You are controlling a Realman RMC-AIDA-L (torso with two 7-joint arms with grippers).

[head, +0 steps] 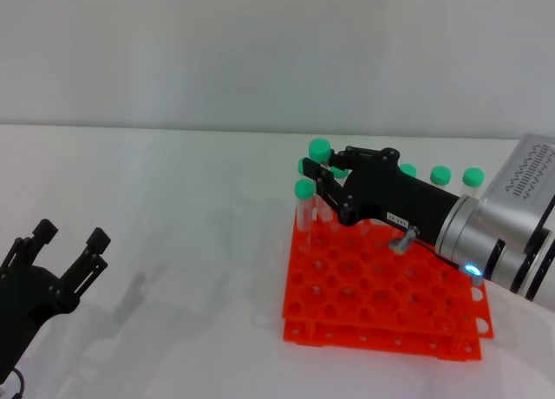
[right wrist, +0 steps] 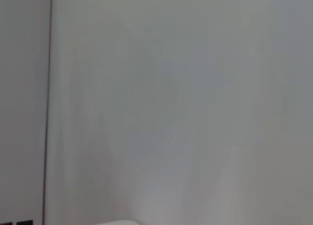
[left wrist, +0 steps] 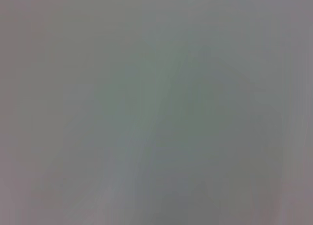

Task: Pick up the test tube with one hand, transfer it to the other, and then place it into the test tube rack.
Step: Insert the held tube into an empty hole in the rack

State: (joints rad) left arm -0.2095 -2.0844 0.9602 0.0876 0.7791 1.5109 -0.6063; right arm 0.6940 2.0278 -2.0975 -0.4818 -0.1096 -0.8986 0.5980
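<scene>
Slim clear plastic test tube with a round green cap [head: 304, 201], upright at the far left corner of the bright orange plastic perforated rack [head: 381, 295]. The black two-finger right gripper [head: 323, 184] is closed on it, gripping it. The black left gripper [head: 71, 237], fingers spread, hangs well apart over the white table [head: 173, 243].

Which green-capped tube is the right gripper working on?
The test tube whose cap sits highest, at the test tube rack's far left corner, between the right gripper's fingers. The other capped tubes stand apart from it. The left gripper idles open, empty.
</scene>
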